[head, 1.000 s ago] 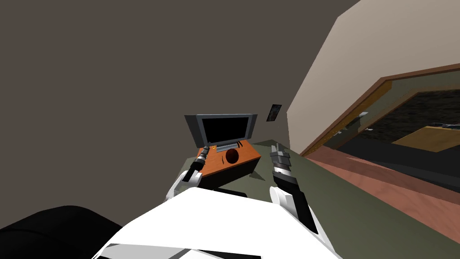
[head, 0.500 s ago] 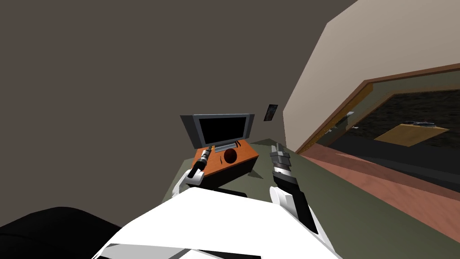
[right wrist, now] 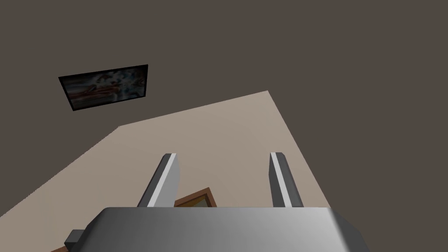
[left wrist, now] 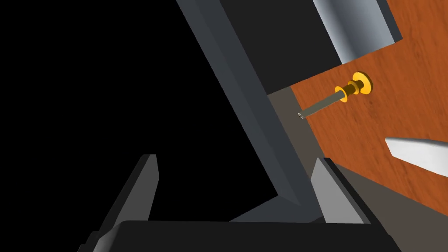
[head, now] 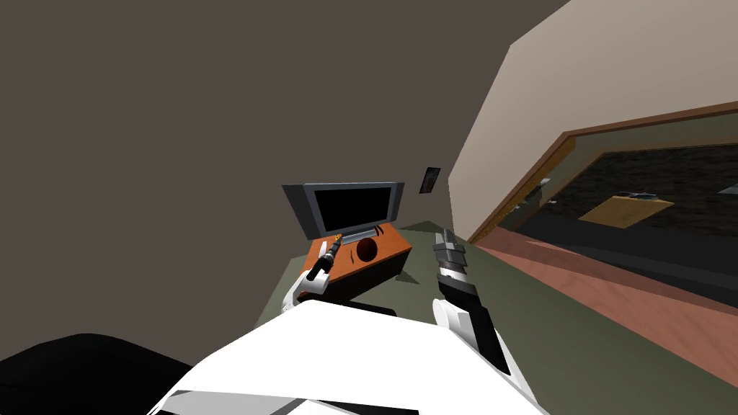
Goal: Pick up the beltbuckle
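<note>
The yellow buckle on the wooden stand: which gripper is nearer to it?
Left. The left gripper hangs open over the stand beside the TV, the buckle just past its fingertips. The right gripper is open too, raised off to the stand's side, well away.

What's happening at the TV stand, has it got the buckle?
The left gripper reaches over the orange-brown TV stand, fingers open and empty, close to the lower corner of the TV. The beltbuckle, a small gold piece with a thin grey pin, lies on the stand beyond the fingertips, not yet gripped. The right gripper is open too, held up off to the stand's right.
</note>
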Controlling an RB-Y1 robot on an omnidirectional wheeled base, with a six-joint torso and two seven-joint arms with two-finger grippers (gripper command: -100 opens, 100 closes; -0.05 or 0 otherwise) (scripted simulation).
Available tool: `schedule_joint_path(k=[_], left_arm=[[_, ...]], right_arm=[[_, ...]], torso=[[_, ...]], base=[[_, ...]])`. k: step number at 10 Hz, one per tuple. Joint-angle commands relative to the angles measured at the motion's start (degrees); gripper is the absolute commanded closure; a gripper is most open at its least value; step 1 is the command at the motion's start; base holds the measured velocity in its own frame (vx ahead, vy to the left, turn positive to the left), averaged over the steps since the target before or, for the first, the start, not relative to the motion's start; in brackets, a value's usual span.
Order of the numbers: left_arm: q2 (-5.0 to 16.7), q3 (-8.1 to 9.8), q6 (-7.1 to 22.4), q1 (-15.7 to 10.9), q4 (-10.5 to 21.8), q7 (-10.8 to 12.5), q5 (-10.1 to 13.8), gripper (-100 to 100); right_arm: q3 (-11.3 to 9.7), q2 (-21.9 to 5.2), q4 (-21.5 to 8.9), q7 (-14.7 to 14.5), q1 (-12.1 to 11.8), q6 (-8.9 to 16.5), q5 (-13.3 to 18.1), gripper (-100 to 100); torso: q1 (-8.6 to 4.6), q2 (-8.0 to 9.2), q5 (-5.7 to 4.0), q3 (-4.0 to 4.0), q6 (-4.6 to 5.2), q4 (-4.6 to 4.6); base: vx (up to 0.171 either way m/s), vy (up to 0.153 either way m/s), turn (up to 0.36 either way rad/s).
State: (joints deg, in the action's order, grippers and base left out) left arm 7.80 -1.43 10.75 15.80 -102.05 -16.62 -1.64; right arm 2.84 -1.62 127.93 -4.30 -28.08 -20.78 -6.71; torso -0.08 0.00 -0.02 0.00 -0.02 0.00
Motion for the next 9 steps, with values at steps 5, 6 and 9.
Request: schedule_joint_path(k=[5, 6, 9], left_arm=[[0.79, -0.19, 8.24, -3.87, 7.42, -2.64, 0.96, -100], [0.79, -0.19, 8.39, -3.87, 7.43, -2.64, 0.96, -100], [1.45, -0.33, 12.7, -6.55, 12.58, -4.04, 1.45, -100]], right_arm=[[0.0, 0.0, 0.0, 0.0, 0.0, 0.0, 0.0, 0], [0.0, 0.0, 0.0, 0.0, 0.0, 0.0, 0.0, 0], [0.0, 0.0, 0.0, 0.0, 0.0, 0.0, 0.0, 0]], torso=[[0.0, 0.0, 0.0, 0.0, -0.01, 0.0], [-0.03, -0.02, -0.01, -0.01, 0.01, 0.0], [-0.07, -0.04, -0.02, -0.02, 0.01, 0.0]], base=[[0.006, -0.024, -0.063], [0.006, -0.026, -0.033], [0.009, -0.037, -0.067]])
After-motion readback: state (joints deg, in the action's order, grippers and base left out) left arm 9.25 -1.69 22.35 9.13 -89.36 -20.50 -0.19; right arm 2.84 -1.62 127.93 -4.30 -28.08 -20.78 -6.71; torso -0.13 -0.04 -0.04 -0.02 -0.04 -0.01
